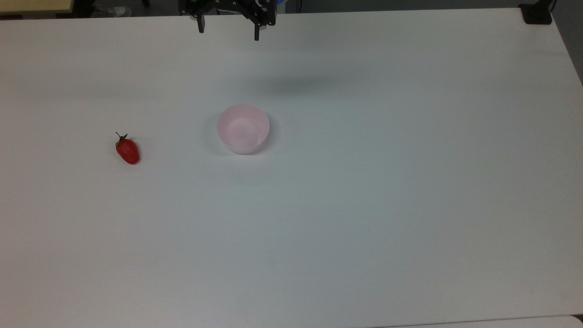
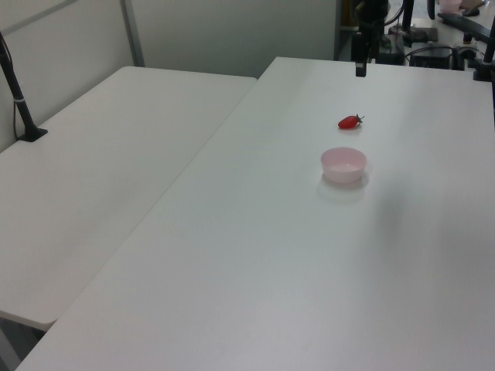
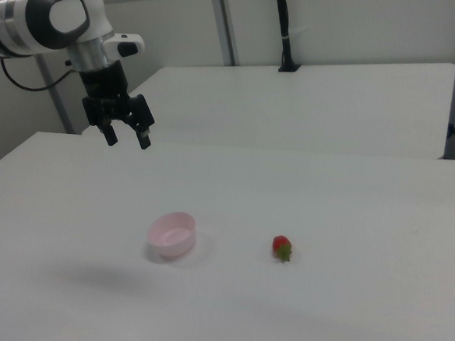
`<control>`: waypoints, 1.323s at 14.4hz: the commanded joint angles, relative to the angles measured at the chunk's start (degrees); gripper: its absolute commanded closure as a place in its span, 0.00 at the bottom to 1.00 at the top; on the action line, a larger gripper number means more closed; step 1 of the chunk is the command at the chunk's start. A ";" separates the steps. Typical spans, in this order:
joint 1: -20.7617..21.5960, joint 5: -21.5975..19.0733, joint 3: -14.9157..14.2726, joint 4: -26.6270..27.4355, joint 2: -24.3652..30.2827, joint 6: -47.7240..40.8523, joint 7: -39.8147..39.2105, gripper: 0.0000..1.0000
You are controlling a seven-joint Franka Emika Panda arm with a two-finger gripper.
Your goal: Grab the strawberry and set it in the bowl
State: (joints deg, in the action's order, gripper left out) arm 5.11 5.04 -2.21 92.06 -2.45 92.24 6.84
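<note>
A small red strawberry (image 1: 128,151) with a green cap lies on the white table (image 1: 364,205), toward the top view's left. The pale pink bowl (image 1: 243,128) stands upright and empty near the table's middle, well apart from the fruit. In the right view the strawberry (image 3: 282,248) lies to the right of the bowl (image 3: 172,234); in the left view the strawberry (image 2: 350,121) lies just beyond the bowl (image 2: 343,164). My gripper (image 3: 128,138) hangs high above the table, open, holding nothing. In the top view the gripper (image 1: 228,31) is at the upper edge, beyond the bowl.
A second white table (image 2: 100,170) adjoins on the left view's left, with a black post (image 2: 19,97) clamped to it. A black clamp (image 1: 537,13) sits at the top view's upper right corner. Cables and equipment (image 2: 433,46) lie beyond the table's far end in the left view.
</note>
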 commanded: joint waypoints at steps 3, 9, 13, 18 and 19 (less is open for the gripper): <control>-0.45 -1.18 -0.08 1.19 1.48 -0.57 -2.71 0.00; -0.45 -1.18 -0.07 1.36 1.13 -0.39 -2.79 0.00; -1.76 -1.35 -0.16 1.36 0.78 -0.39 -10.58 0.00; -9.31 -3.64 -0.16 0.93 -0.01 0.22 -21.93 0.00; -10.55 -3.64 -0.16 0.84 -0.53 0.22 -23.95 0.00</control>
State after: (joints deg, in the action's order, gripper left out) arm -1.72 3.14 -2.30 92.40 -2.57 92.24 -10.23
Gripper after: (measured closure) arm 0.000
